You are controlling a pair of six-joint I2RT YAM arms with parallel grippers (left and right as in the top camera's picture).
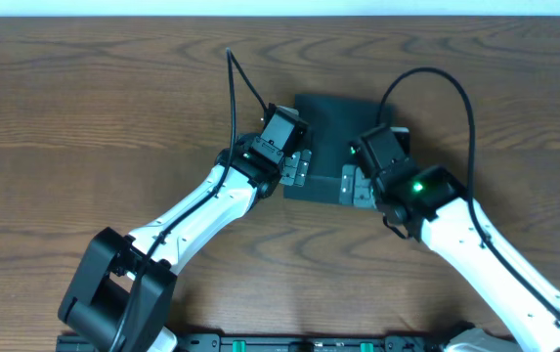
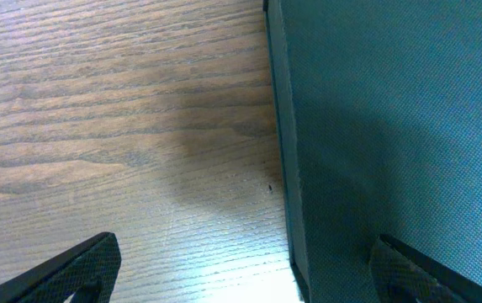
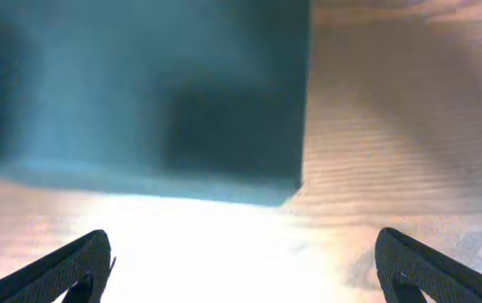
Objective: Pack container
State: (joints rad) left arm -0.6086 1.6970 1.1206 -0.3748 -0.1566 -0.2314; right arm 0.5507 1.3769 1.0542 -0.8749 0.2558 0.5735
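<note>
Find the container [image 1: 330, 127] at upper centre on the surface [image 1: 84, 98], apparently shut. Note left claw [image 1: 297, 168] and right claw [image 1: 354, 186], both spread wide and empty, at its near edge. Steady one side; catch the flap edge squarely before lifting.

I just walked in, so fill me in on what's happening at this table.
The robot's left tool straddles a side edge of the dark teal container on the wooden table. The right tool hovers by one of its corners. Both are open and hold nothing.
</note>
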